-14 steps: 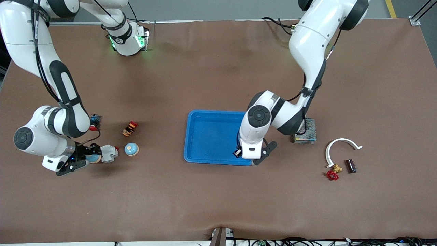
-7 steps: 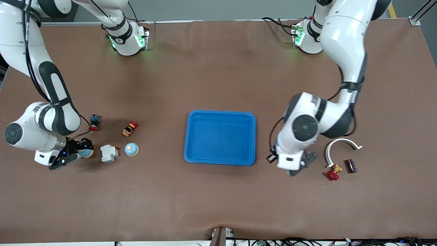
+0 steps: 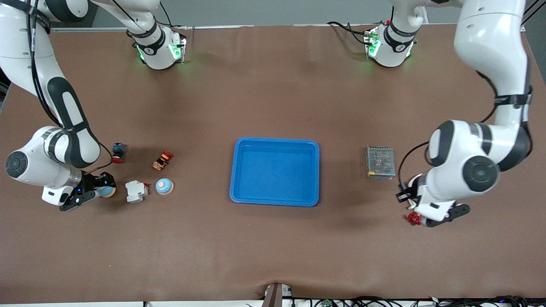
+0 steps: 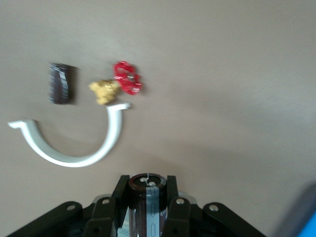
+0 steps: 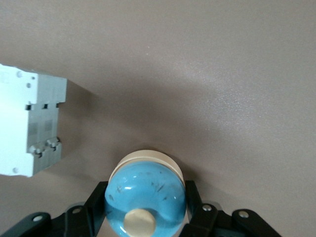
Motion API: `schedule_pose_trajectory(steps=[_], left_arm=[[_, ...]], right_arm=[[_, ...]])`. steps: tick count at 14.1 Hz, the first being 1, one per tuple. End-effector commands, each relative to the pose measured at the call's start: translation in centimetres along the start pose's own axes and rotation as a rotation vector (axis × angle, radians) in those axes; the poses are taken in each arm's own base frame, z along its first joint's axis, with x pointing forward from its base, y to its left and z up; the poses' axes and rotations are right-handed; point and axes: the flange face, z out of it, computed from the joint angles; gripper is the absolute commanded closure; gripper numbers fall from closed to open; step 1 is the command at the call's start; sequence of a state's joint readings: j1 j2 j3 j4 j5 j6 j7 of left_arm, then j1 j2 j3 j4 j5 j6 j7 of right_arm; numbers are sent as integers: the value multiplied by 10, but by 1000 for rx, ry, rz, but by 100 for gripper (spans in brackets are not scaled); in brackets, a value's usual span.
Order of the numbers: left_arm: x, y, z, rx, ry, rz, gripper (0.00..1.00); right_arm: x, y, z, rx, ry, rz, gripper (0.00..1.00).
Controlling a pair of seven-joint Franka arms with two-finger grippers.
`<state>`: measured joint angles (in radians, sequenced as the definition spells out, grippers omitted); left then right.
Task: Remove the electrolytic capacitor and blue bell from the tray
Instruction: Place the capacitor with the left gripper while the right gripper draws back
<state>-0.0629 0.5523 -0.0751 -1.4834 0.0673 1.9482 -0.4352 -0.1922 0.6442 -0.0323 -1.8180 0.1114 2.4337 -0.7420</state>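
My left gripper [image 3: 405,197] is shut on a dark cylindrical capacitor [image 4: 148,197] and holds it over the table next to the red-handled brass valve [image 3: 413,218]. In the left wrist view the gripper [image 4: 148,183] grips the capacitor at both sides. My right gripper [image 3: 101,190] is shut on a blue bell with a cream base [image 3: 107,191], low beside the white circuit breaker [image 3: 136,191]. The bell [image 5: 146,195] fills the right gripper [image 5: 145,191] in the right wrist view. The blue tray [image 3: 275,140] lies at the table's middle.
A second blue bell [image 3: 164,186], a red-orange button [image 3: 163,159] and a blue-red switch [image 3: 118,151] lie near the right gripper. A grey power supply [image 3: 380,162] lies beside the tray. A second dark capacitor [image 4: 60,83] and a white curved piece [image 4: 74,148] lie by the valve [image 4: 121,84].
My left arm swung from over the tray's corner toward its own end of the table, carrying the capacitor. My right gripper drew the bell away from the circuit breaker.
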Motion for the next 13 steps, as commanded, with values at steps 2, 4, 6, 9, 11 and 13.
schedule_pose_trajectory(steps=[2, 4, 6, 9, 11, 13], left_arm=[[-42, -46, 14, -2, 41, 112, 78], [-66, -53, 36, -9, 74, 125, 78], [-89, -60, 59, -19, 96, 129, 78], [-111, -71, 87, -25, 107, 132, 78], [-117, -89, 102, -30, 119, 140, 78], [-115, -111, 110, -30, 119, 155, 78]], right_arm=[[-6, -2, 7, 5, 20, -5, 100], [-3, -3, 5, 4, 21, 4, 12], [-1, -3, 2, 1, 24, -5, 0], [8, -4, -11, -6, 37, -10, 0], [16, -6, -29, 0, 38, -13, 0], [33, -17, -52, 15, 30, 17, 0]])
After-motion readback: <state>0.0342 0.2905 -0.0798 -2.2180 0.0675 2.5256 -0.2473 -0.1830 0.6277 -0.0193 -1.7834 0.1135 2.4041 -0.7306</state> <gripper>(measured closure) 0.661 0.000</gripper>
